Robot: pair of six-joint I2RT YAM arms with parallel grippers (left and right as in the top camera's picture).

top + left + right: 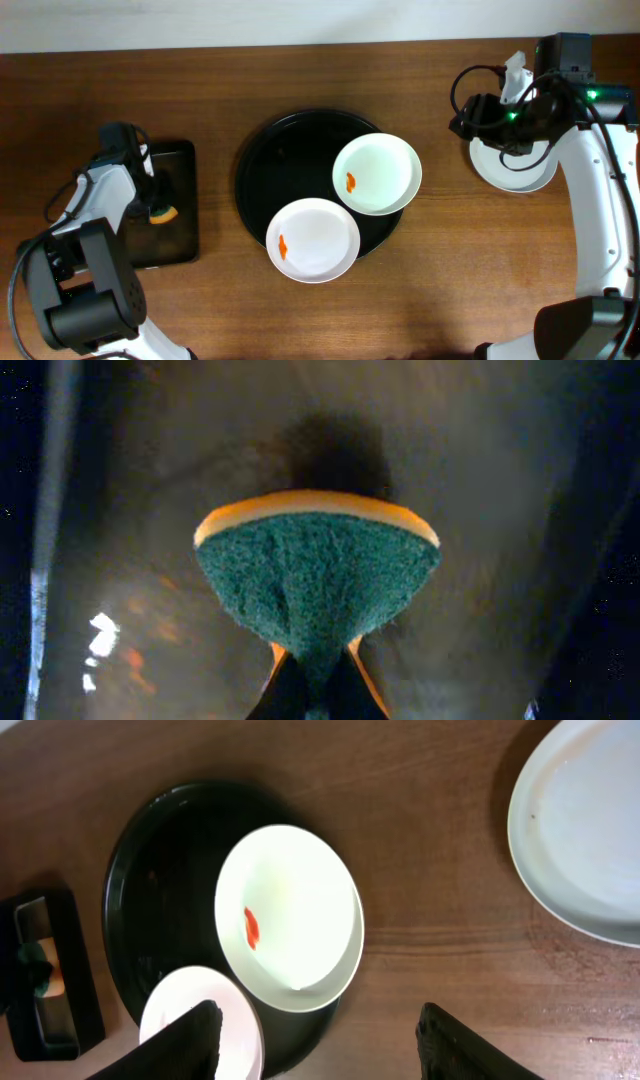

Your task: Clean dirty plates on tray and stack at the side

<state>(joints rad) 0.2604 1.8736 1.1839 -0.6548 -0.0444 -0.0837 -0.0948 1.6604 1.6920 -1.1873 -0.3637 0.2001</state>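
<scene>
This looks like a robot test room, a kind of lab. A left robot arm (pixel 100 270) and a right robot arm (pixel 603 200) stand at one brown wooden surface (pixel 450 270). Black wires (pixel 458 88) and a small green light (pixel 592 95) show on the right one. White plates (pixel 377 173) lie on a round black tray (pixel 262 160), set out like a test.

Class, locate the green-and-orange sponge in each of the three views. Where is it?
Overhead: sponge far left, at the rectangular tray.
Left wrist: sponge fills the centre.
Right wrist: sponge tiny, at left edge, at that tray.
Shared landmark: the rectangular tray, overhead and right wrist.
</scene>
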